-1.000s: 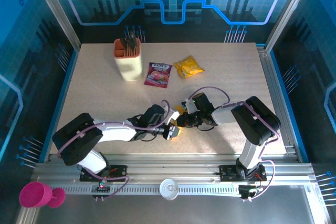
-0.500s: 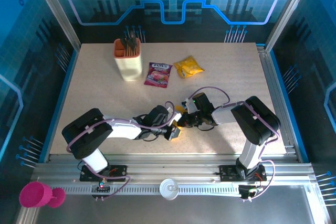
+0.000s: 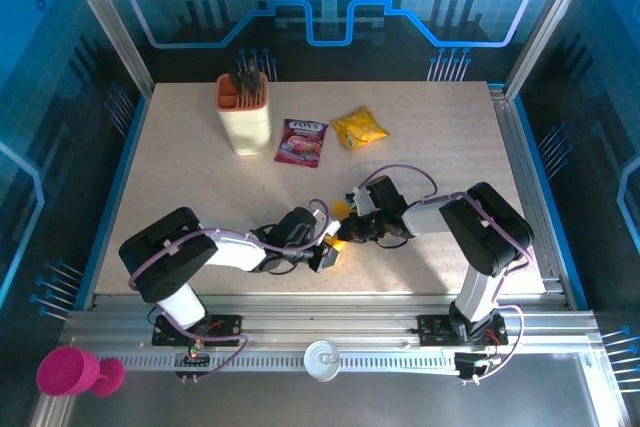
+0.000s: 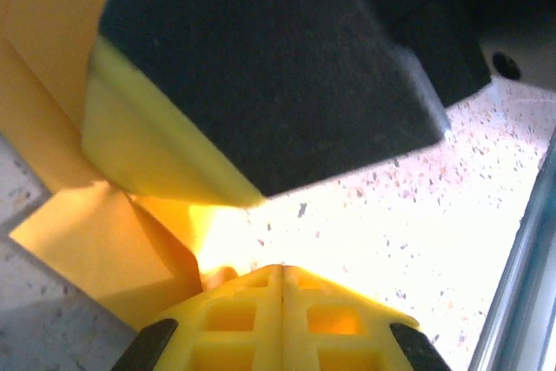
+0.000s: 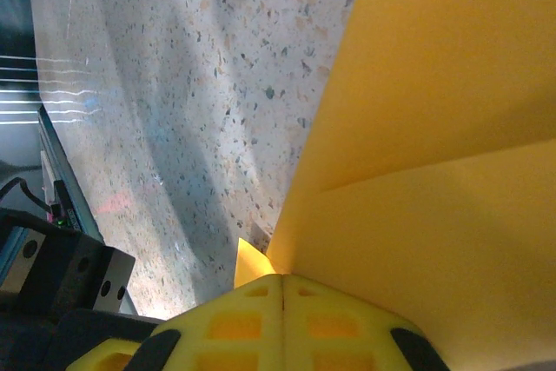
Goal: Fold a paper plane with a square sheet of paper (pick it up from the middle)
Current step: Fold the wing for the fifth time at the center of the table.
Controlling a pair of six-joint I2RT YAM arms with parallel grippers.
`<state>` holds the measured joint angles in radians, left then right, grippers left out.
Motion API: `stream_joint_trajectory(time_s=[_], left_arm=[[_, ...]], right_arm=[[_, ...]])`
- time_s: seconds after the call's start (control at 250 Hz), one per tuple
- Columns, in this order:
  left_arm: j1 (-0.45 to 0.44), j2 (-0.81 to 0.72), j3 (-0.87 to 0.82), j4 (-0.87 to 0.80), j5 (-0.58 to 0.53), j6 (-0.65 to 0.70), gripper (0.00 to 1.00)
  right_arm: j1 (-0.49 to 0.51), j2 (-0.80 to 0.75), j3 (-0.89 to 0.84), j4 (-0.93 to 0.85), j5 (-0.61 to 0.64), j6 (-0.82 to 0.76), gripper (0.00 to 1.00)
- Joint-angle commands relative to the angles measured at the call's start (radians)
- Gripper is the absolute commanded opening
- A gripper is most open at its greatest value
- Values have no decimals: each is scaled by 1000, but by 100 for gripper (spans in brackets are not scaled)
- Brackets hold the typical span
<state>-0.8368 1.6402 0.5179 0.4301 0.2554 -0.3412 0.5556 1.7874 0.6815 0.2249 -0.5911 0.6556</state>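
Square sheet of paper (image 5: 452, 128), creased, is clenched by the right tool (image 5: 282, 280).

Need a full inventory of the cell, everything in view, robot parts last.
table: 1, speckled beige, centre
holder: 1, beige with orange top, dark utensils inside, far left of the table
printed packet: 1, purple, right of the holder
snack packet: 1, crinkled yellow, right of the purple one
sheet of paper: 1, orange-yellow, creased, near centre between the pincers
cup: 1, pink, off the table, near-left corner
round lid or cup: 1, white, on the front rail
left arm: 1, black and white, reaching right
right arm: 1, black and white, reaching left
left pincer: 1, yellow, shut, at the paper's edge
right pincer: 1, yellow, shut on the paper
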Motion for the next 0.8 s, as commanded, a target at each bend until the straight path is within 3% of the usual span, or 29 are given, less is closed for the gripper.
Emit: stream_joint_trajectory(time_s=[0.0, 0.228, 0.423, 0.611, 0.799], left_arm=[[-44, -24, -65, -54, -5, -49, 0], [-141, -62, -212, 15, -81, -181, 0], [-164, -180, -302, 17, -134, -283, 0], [-143, -371, -162, -189, -194, -176, 0], [-51, -299, -19, -203, -85, -76, 0]], right_arm=[[26, 113, -25, -87, 133, -3, 0], [24, 117, -30, -87, 141, 7, 0], [24, 122, -37, -72, 131, 12, 0], [24, 122, -41, -63, 128, 11, 0], [24, 130, -43, -52, 120, 16, 0]])
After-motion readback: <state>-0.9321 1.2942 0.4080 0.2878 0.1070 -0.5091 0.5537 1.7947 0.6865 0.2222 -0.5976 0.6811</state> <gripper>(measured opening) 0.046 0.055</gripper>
